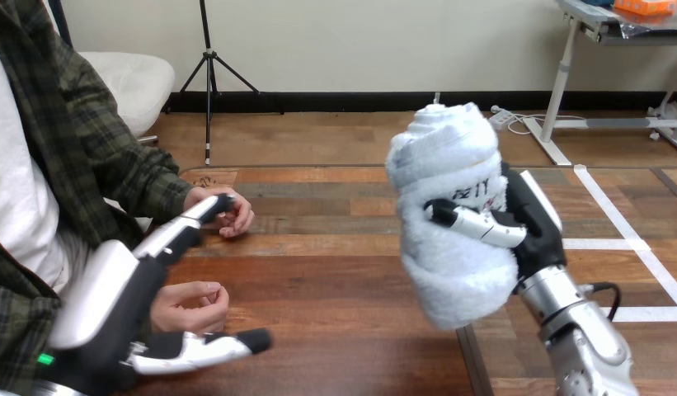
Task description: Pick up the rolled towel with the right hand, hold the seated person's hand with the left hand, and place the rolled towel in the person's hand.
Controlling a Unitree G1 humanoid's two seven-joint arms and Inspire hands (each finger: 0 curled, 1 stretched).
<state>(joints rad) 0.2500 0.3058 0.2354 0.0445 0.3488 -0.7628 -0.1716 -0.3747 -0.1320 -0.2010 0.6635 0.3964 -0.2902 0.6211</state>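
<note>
White rolled towel (450,206) upright, right hand (530,221) curled round it above wooden table (335,272). Straight-fingered, spread left hand (112,297) beside person's nearer hand (190,304); contact unclear.

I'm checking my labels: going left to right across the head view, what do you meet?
Left hand → towel → right hand, curled round the towel. The person's near hand and far hand overlap the left hand's span, so they are left out.
</note>
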